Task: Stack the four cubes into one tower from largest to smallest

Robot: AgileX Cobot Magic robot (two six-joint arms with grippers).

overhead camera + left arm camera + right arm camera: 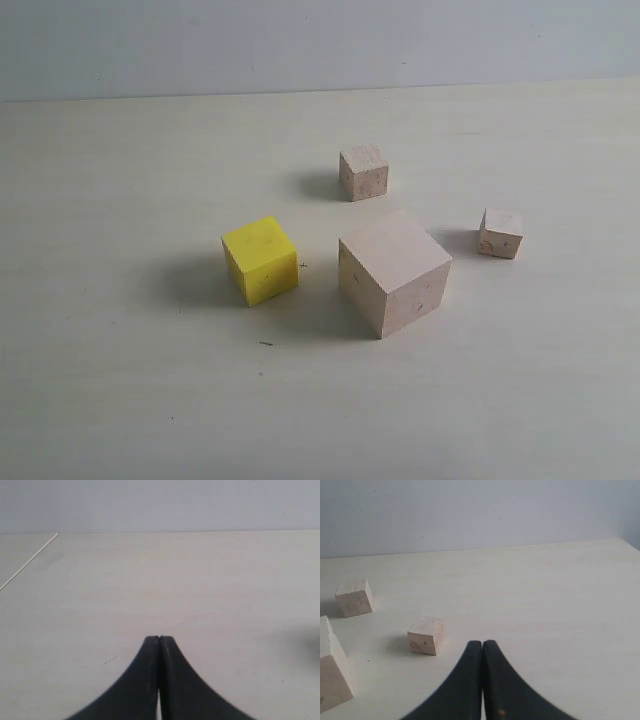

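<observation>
The pale cream worktop [120, 390] carries all four cubes, each standing alone on its own face, none resting on another. A flat grey-blue wall [300, 40] runs behind it.

In the exterior view, the mid-sized bright yellow cube [260, 260] sits furthest left, turned so that one corner points towards the camera. Just to its right, apart from it by a narrow strip of bare surface, stands the large pale wood cube [393, 271], also turned corner-on and the nearest of the group. Behind the gap between these two, further back on the worktop, is the smaller pale wood cube [363, 172], well clear of both. The smallest pale wood cube [500, 233] lies furthest right, near the big cube's right-hand edge but not touching it. Each block throws a soft shadow to its left.

The left claw [159, 639] has its two dark fingers pressed together, tips meeting, with nothing between them. It hangs over bare worktop, where a thin white line [30, 562] crosses one corner of its view.

The right claw [482, 642] is likewise drawn together and grips nothing. Its wrist view shows the three wooden blocks off to one side, the smallest one closest to the fingertips yet clearly apart from them.
</observation>
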